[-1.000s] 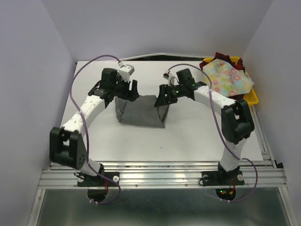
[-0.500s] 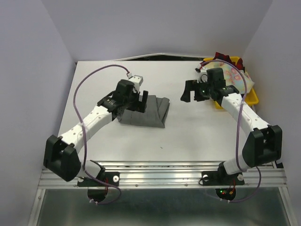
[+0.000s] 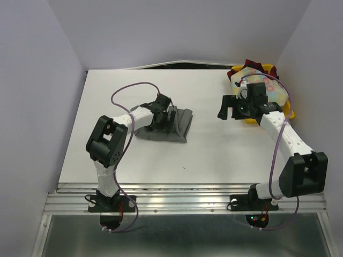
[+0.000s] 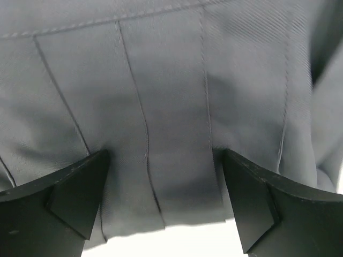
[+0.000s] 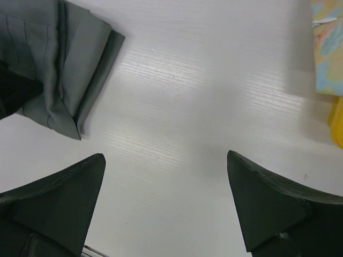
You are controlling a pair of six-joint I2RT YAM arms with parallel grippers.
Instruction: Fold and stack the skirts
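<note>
The grey pleated skirt [image 3: 177, 127] lies folded on the white table, left of centre. My left gripper [image 3: 164, 115] is low over its middle, open, with pleated grey cloth [image 4: 161, 107] spanning the gap between its fingers [image 4: 69, 198]. My right gripper [image 3: 230, 107] is open and empty above bare table, between the grey skirt [image 5: 59, 59] and the tray. The floral skirt [image 3: 270, 91] lies on top in the yellow tray [image 3: 289, 111]; its edge shows in the right wrist view [image 5: 328, 48]. The red plaid skirt [image 3: 252, 65] peeks out beneath it at the tray's far end.
The yellow tray stands at the table's far right edge, and its rim shows in the right wrist view [image 5: 337, 126]. Purple walls close in the table at the left, back and right. Cables loop above both arms.
The right gripper let go of the grey skirt and swung right toward the tray. The left gripper moved down onto the folded skirt.
</note>
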